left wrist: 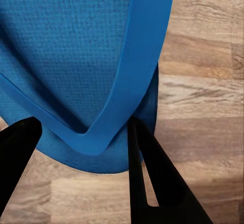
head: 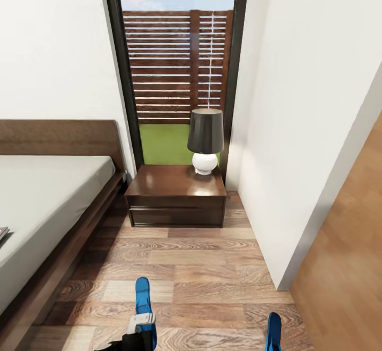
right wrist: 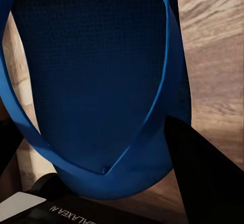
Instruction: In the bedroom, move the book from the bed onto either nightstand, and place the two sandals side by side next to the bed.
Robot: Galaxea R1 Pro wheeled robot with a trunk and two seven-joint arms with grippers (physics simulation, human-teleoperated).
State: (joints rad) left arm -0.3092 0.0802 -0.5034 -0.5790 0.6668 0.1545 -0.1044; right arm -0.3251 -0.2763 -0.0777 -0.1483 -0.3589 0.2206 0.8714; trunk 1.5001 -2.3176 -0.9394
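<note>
- Two flat bright-blue flip-flop sandals, one per arm: left sandal (head: 144, 308) carried at the left gripper (left wrist: 84, 148), right sandal (head: 273, 332) at the right gripper (right wrist: 96, 178).
- Held toe-end inward, probably so both can be lowered onto the wood-plank floor (head: 212, 266) as a neat pair beside the low dark-framed bed (head: 48, 207).
- Left gripper clenched on the toe end where the straps meet, one dark finger either side of the strap junction.
- Right gripper apparently grasping its sandal likewise, though contact partly hidden.
- Sandals well apart for now, not yet side by side.
- Thin paperback book (head: 2, 232) barely visible at the mattress edge, far from both grippers.
- Dark-brown wooden nightstand (head: 178, 194) ahead, carrying a black-shaded lamp (head: 206, 139).
</note>
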